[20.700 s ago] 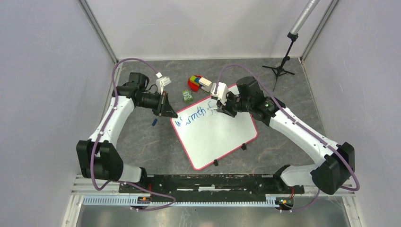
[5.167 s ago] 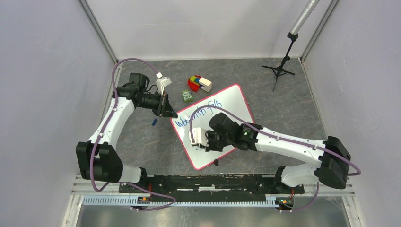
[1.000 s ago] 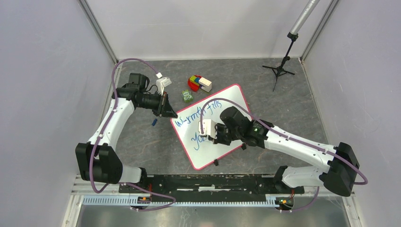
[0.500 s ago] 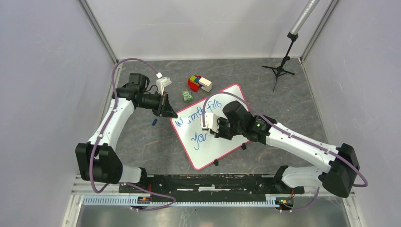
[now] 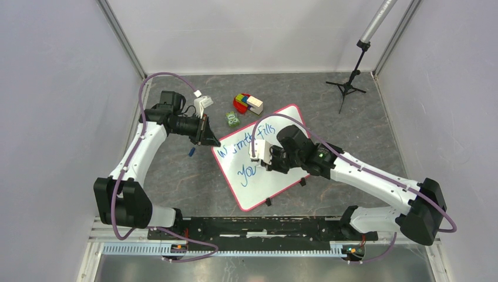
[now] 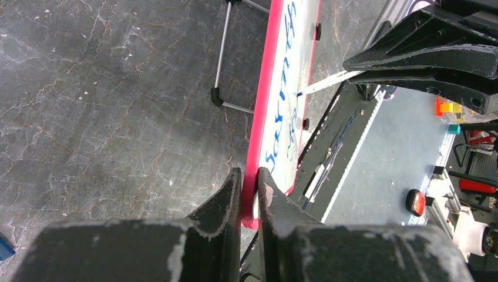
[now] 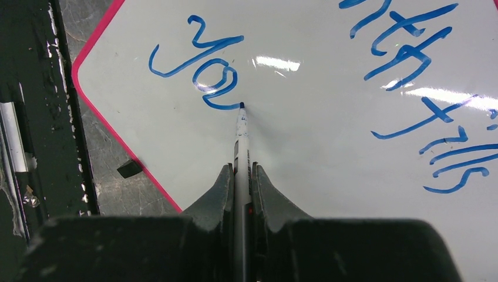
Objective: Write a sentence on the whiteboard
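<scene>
The whiteboard (image 5: pixel 264 189) lies tilted on the table, with a pink-red rim. The sentence (image 5: pixel 236 147) is blue lettering: "Warmth fills" on the upper line, and "yo" plus an open curve (image 5: pixel 248 172) on the lower line. My left gripper (image 5: pixel 209 141) is shut on the whiteboard's rim at its left corner (image 6: pixel 249 176). My right gripper (image 5: pixel 269 164) is shut on a marker (image 7: pixel 241 138) whose tip touches the whiteboard (image 7: pixel 329 153) at the end of the last stroke (image 7: pixel 218 94). The upper line shows at the right of the right wrist view (image 7: pixel 411 59).
A pile of coloured toy blocks (image 5: pixel 246 103) and a small green item (image 5: pixel 233 120) lie beyond the board. A small blue item (image 5: pixel 192 151) lies left of it. A black tripod (image 5: pixel 347 88) stands back right. Black clips (image 5: pixel 268 202) sit on the board's near rim.
The right gripper wrote "fills", dropped to the lower line and wrote "yo". In the last second it shifted slightly right and away. The left gripper has not moved.
</scene>
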### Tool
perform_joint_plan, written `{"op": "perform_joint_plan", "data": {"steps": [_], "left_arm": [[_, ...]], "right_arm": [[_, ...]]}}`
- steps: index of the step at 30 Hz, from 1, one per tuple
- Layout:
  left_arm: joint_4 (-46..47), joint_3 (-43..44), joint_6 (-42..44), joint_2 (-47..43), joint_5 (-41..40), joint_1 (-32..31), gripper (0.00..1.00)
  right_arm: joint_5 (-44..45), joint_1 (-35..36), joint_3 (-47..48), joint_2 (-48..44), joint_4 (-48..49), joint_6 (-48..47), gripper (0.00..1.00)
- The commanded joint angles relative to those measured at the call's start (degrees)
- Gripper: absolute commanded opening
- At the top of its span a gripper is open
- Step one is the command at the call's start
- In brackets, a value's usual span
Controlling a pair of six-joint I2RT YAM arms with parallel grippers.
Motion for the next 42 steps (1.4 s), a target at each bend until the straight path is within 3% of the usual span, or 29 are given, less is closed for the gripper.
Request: {"op": "perform_joint_plan", "data": {"steps": [1, 10, 24, 42], "left_arm": [[1.04, -0.35, -0.38, -0.89, -2.86, -0.41, 0.02], [1.05, -0.29, -0.39, -0.82, -2.81, -0.4, 0.02], [1.04, -0.09, -0.66, -0.72, -2.59, -0.46, 0.02], [1.03, 0.02, -0.76, -0.78, -2.85, -0.44, 0.02]], "right_arm": [[0.53, -0.51, -2.17, -0.76, 1.07, 0.28, 0.0], [0.23, -0.09, -4.74, -2.29, 0.22, -0.3, 0.0], [0.6, -1.41, 2.61, -2.34, -0.89, -1.23, 0.0], [1.83, -2.31, -0.38, -1.71, 0.3, -1.53, 0.0]]}}
